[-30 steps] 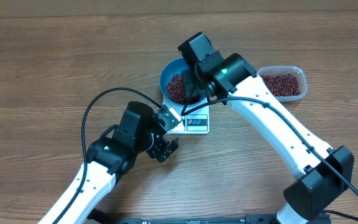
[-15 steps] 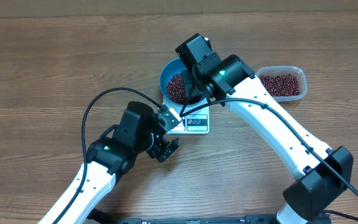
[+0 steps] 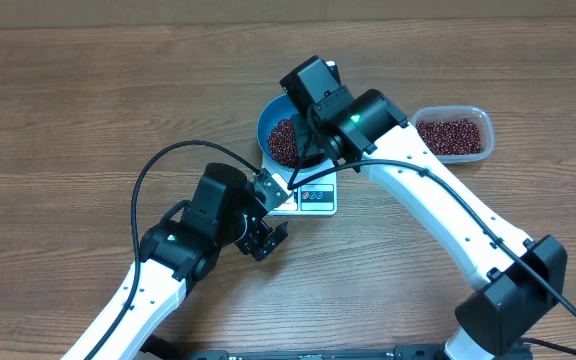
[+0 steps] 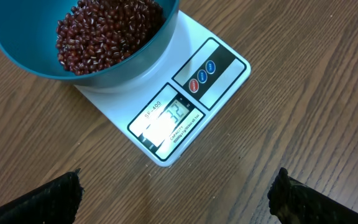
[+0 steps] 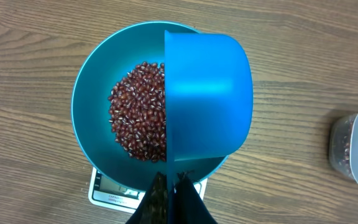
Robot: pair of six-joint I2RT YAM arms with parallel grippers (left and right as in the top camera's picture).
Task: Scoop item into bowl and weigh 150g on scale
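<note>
Beans (image 5: 138, 112) are lying in the blue bowl (image 5: 89, 87) on the scale (image 4: 114, 104).
Right gripper (image 5: 171, 183) is clamping the tipped scoop (image 5: 207, 93) over the bowl, likely emptying it; left gripper (image 4: 176, 199) is hovering open near the display (image 4: 169, 118).

The tabletop (image 3: 68, 100) is brown wood with long grain lines and a dull look; the bowl (image 5: 89, 93) is smooth blue plastic with a soft shine; the scoop (image 5: 207, 87) is the same kind of smooth blue plastic; the beans (image 5: 135, 118) are dark red-brown with tiny bright glints; the scale (image 4: 197, 34) is smooth white plastic with a shiny window; the tub (image 3: 488, 125) is clear plastic; the right arm (image 3: 438, 210) has a smooth white shell and dull black parts; the cable (image 3: 143, 175) looks like black rubber.
</note>
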